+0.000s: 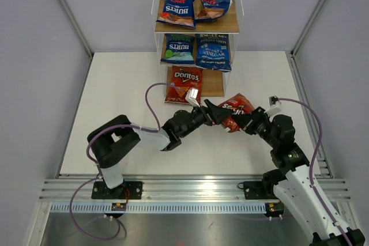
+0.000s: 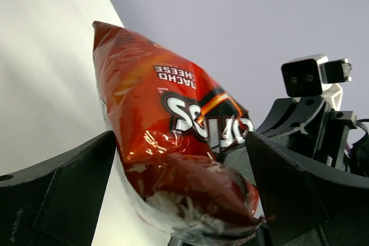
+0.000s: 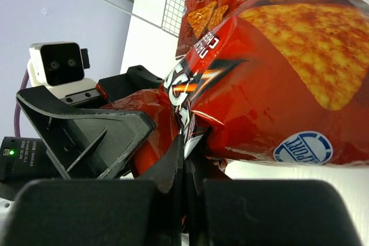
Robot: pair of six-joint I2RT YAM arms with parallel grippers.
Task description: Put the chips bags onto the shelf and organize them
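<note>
Red-orange Doritos bag [image 1: 236, 106] is pinched in the right gripper [image 3: 185, 171], while the left gripper [image 2: 179, 200] stands wide around its other end, perhaps touching.

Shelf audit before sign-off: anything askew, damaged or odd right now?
Top tier of the shelf: the right-hand Burts bag lies tilted, not squared up. One Doritos bag is held off the shelf, crumpled where the right gripper pinches it, with the left gripper open around its other end.
</note>
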